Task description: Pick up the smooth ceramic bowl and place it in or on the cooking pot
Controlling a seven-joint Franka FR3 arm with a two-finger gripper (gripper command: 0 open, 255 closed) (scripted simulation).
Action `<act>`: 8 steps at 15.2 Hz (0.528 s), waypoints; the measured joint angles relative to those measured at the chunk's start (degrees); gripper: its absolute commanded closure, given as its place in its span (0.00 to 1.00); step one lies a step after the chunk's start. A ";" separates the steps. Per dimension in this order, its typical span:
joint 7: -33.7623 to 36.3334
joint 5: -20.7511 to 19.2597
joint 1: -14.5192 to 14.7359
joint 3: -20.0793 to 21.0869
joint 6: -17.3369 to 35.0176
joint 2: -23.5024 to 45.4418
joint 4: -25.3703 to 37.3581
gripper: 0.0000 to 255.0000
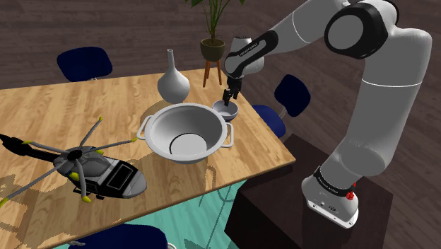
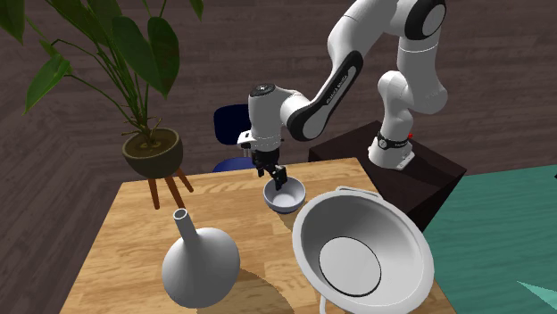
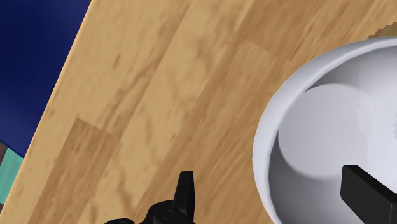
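Gripper state: the gripper (image 2: 278,180) has its fingers (image 3: 184,191) apart, clamped on nothing.
Bowl location: the small white bowl (image 3: 318,133) rests on the table (image 3: 159,95). Its wall lies between the fingers, one outside and one inside.
Step in hand: judged as closing on the rim.
Procedure: centre the wall between the pads, descend until they overlap it, close squarely, then lift vertically to prevent tipping.
Bowl contents: none.
Pot: the large white pot (image 1: 166,127) stands near the fingers, just beside the bowl, and is empty.
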 measured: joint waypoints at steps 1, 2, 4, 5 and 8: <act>0.00 0.00 0.00 0.00 0.00 0.00 0.00 1.00; 0.00 0.00 0.00 0.00 0.00 0.00 0.00 1.00; 0.00 0.00 0.00 0.00 0.00 0.00 0.00 1.00; 0.00 0.00 0.00 0.00 0.00 -0.01 0.01 1.00; 0.00 0.01 0.00 0.00 0.00 -0.02 0.02 1.00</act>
